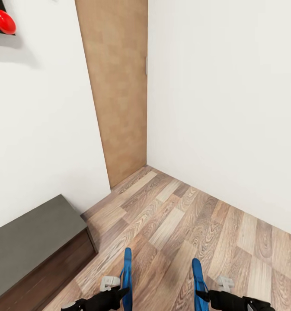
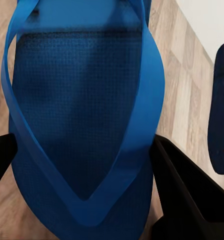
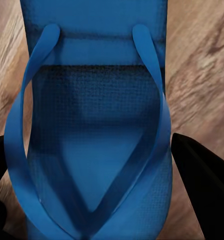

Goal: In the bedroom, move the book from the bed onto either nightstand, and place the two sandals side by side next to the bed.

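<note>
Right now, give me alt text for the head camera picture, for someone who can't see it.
Each gripper holds one blue sandal on edge, left and right, low over a wood-plank floor. A cabinet's corner sits at left, by white walls and a wooden door.

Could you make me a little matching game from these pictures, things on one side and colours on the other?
Things:
1. sandal in the left hand
2. door
3. cabinet top
4. round object high on the wall

Colours:
A. red
B. light brown
C. blue
D. grey

Pairs: 1-C, 2-B, 3-D, 4-A
</note>
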Robot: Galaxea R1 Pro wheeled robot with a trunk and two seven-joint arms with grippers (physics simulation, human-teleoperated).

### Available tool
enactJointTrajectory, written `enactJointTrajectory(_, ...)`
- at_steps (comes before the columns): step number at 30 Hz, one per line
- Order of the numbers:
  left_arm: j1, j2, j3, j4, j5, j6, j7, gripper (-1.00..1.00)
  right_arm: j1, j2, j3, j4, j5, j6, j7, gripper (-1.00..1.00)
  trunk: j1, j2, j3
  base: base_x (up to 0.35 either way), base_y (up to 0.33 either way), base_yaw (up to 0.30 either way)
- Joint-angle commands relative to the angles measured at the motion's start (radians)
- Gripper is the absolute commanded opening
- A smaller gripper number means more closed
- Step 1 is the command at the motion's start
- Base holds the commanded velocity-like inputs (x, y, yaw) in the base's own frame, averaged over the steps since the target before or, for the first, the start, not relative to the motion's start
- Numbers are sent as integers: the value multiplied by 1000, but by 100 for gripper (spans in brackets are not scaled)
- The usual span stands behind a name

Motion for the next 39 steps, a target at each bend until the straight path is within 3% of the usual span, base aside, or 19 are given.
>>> enactJointTrajectory(1,0,-1,2,6,4,5,-4,-100,0,1,-8,3,8,-8,5,-100,-4,7,2,0,0,0)
enactJointTrajectory(4,0,-2,1,19,4,4,-4,-100,0,1,-8,9,6,-33,5,-100,-16,28,12,0,0,0)
enactJointTrajectory(32,0,-1,3,25,7,4,-5,-100,0,1,-8,11,-1,-42,2,-100,-16,28,12,0,0,0)
enactJointTrajectory(39,0,-2,2,25,6,6,-5,-100,0,1,-8,11,-1,-42,2,-100,-42,77,34,0,0,0)
